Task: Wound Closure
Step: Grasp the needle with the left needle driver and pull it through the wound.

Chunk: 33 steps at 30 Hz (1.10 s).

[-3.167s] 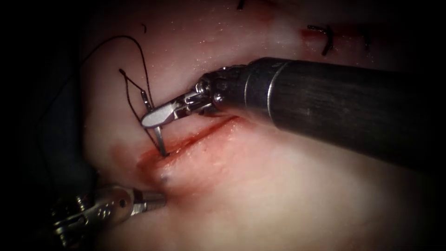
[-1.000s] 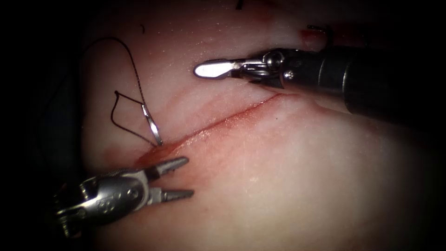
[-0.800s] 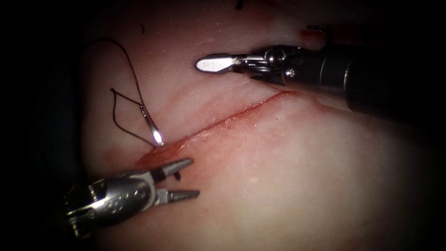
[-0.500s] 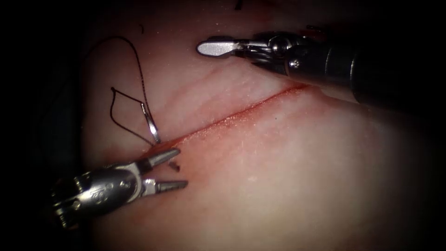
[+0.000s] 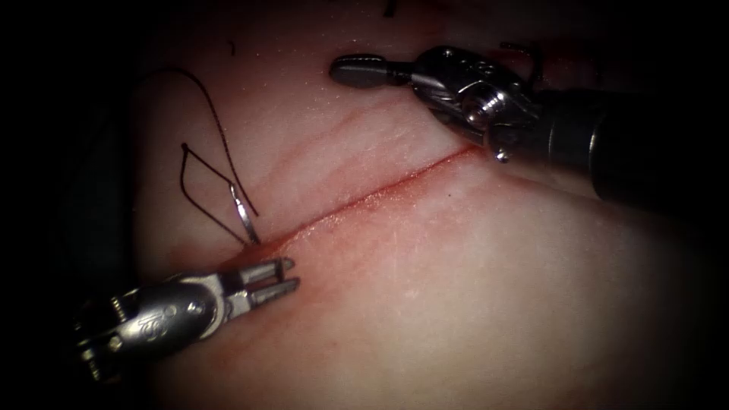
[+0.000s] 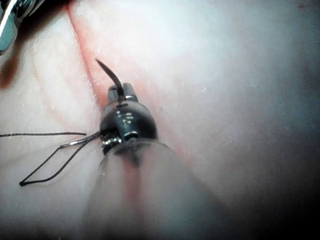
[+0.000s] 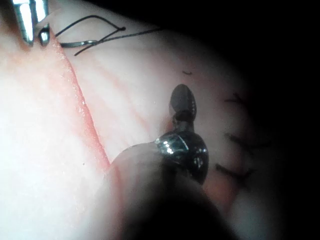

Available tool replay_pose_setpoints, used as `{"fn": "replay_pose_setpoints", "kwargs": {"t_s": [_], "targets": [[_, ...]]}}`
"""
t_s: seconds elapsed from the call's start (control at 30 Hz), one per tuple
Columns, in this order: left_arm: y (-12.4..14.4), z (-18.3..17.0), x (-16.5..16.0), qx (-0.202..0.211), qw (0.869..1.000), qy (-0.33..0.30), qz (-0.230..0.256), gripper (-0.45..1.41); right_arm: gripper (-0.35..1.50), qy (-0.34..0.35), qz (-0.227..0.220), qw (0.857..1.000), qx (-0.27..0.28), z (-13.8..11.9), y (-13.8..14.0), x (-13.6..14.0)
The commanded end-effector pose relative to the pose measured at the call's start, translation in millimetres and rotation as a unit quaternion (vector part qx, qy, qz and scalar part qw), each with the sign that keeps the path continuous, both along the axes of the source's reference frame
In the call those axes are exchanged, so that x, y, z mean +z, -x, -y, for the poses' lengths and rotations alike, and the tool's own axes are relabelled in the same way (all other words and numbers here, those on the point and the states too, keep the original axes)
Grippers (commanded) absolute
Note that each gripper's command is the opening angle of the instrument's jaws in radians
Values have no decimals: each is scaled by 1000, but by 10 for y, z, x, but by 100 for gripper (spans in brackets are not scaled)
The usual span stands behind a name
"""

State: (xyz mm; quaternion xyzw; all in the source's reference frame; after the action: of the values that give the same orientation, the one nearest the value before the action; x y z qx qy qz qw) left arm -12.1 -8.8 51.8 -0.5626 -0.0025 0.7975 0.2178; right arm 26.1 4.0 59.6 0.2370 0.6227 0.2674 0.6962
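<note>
Broadly, the tissue (image 5: 471,304) carries one long slanting cut (image 5: 364,201). Above the cut's right end, the right tool (image 5: 357,70) lies nearly level, jaws pressed together on nothing. At the cut's left end, the left tool (image 5: 277,277) angles up, jaws nearly closed, with the needle's tip end between them. Just beside them the needle (image 5: 244,216) stands in the tissue, thread (image 5: 199,163) looped left of the cut.

No text, label, brand, number or sign can be read. The left tool (image 5: 277,277), at 8 o'clock in the endoscope view, bears faint engraved marks on its wrist body, too small and blurred to make out.
</note>
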Motion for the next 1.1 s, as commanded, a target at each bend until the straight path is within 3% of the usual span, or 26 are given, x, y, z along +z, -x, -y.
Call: {"fn": "replay_pose_setpoints", "kwargs": {"t_s": [0.03,0.23,0.3,0.37,0.53,0.6,0.7,0.97,1.1], "targets": [[3,-5,2,-10,999,-24,28,-35,29,16,-14,999,-26,14,-9,-16],[-7,-10,-4,-33,994,-70,83,-35,26,32,-33,997,-66,47,-15,-41],[-11,-12,-6,-43,989,-91,108,-35,32,44,-33,994,-90,62,-16,-50],[-16,-11,-6,-52,981,-123,138,-35,57,59,-35,991,-119,85,-13,-59],[-19,-11,-7,-60,972,-150,172,-35,62,71,-41,987,-140,109,-9,-63],[-20,-11,-8,-62,965,-167,194,-35,83,81,-37,984,-157,127,-12,-58],[-20,-11,-11,-63,958,-179,216,-35,93,92,-31,980,-175,146,-18,-45],[-20,-11,-13,-60,952,-192,230,-35,94,105,-9,977,-184,153,-48,-23],[-20,-11,-17,-58,949,-202,236,-35,94,120,31,977,-176,152,-54,-9]]}}
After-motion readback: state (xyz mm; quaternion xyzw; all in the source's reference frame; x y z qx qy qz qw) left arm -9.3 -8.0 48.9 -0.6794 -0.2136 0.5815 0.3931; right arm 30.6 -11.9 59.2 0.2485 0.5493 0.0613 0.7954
